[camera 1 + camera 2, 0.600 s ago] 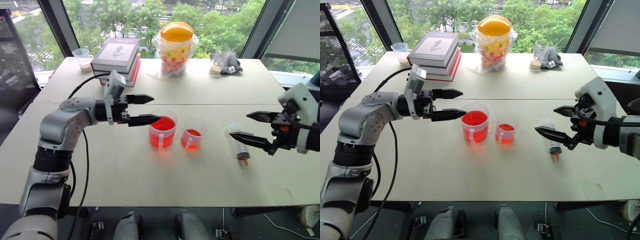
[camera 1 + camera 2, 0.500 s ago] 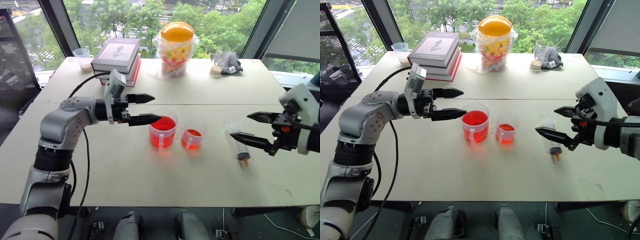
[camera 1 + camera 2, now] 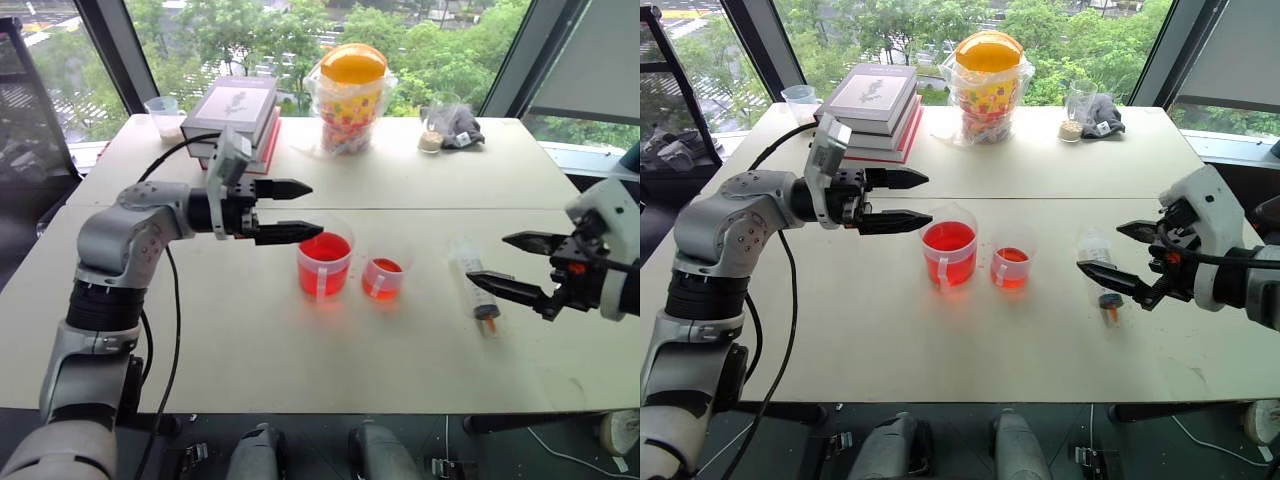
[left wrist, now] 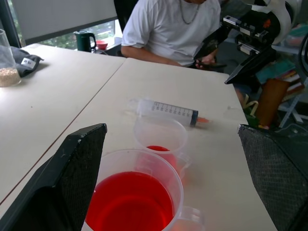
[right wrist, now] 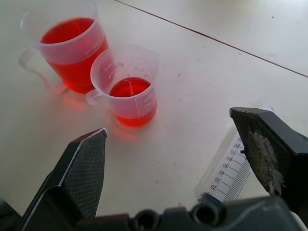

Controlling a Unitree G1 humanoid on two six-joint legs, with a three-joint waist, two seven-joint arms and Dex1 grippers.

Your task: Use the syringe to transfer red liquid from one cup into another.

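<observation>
Clear plastic syringe flat on table, just below/ahead of R gripper, jaws spread, empty; long axis crosswise to fingers; L gripper far.

On the worktop, the larger cup is set just left of the smaller cup; the syringe is laid to their right. Books and a jar are placed behind.

Syringe flat on table, big cup w/ red liquid, small cup beside
</observation>
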